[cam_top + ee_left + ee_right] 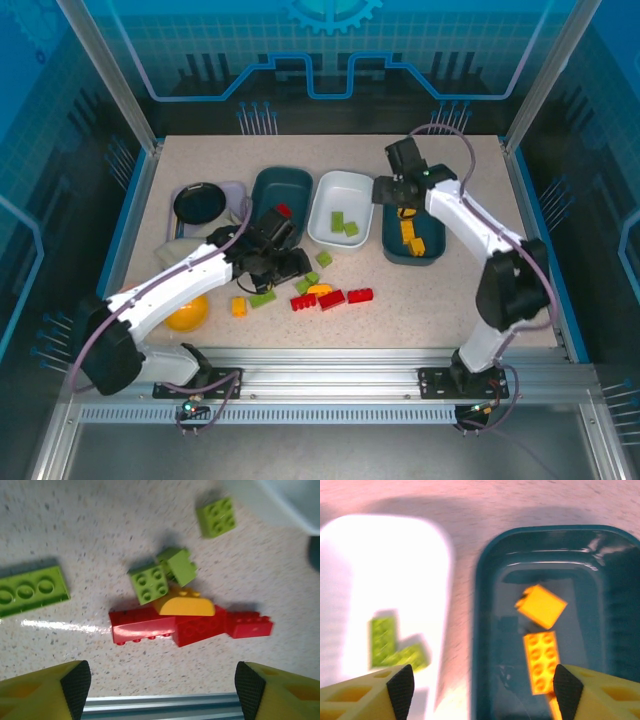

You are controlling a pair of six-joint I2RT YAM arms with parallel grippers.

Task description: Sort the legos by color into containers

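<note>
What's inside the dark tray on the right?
Orange bricks: a square one and a long studded one. From above, the right gripper hides the far end of the tray.

Bright overhead light blows out the white tray [385,570] in the soft, slightly blurred right wrist view.

One overhead, two close downward wrist views

- White shells and black joints are covering the left arm [165,290] and right arm [468,222].
- Lilac cables [92,345] are looping alongside.
- Yellow claw fingers [37,695] are carrying black pads [77,684].
</note>
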